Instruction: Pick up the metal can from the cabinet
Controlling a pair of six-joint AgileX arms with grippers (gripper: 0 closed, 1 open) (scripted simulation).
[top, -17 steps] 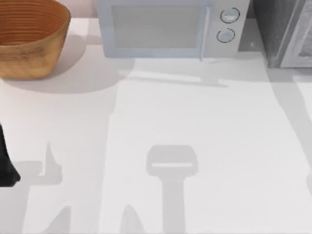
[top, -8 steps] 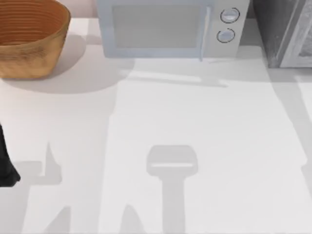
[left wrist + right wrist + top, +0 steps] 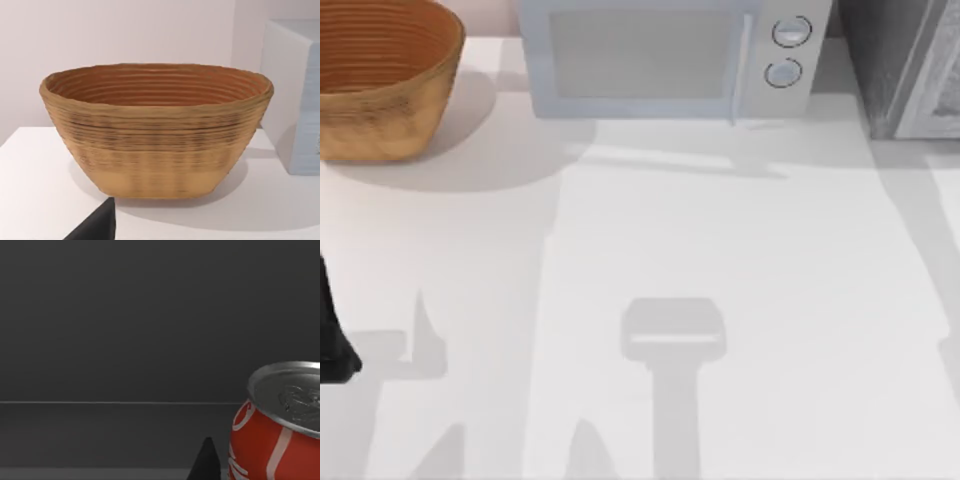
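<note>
Currently the metal can (image 3: pixel 280 425), a small cylinder with a shiny silver round top and a red side with white markings, stands upright in the right wrist view. It sits on a dark grey floor before a dark grey back wall, apparently the inside of the cabinet. A black fingertip (image 3: pixel 205 462) of the right gripper shows just beside the can's side; contact between them cannot be told, nor whether the fingers are apart or together.

Top view: the grey cabinet (image 3: pixel 905 65) stands at the bench's far right corner. A white box-shaped microwave (image 3: pixel 665 60) with two round knobs sits at the far edge, left of the cabinet. A round woven brown basket (image 3: pixel 380 85) occupies the far left corner. The white bench (image 3: pixel 740 260) carries only arm shadows across its middle.

Left arm (image 3: pixel 332 340): a black part shows at the bench's left edge, well apart from the basket. Left gripper finger state cannot be told. The left wrist view faces the basket (image 3: pixel 155 130), microwave wall (image 3: pixel 295 95) beside it.
</note>
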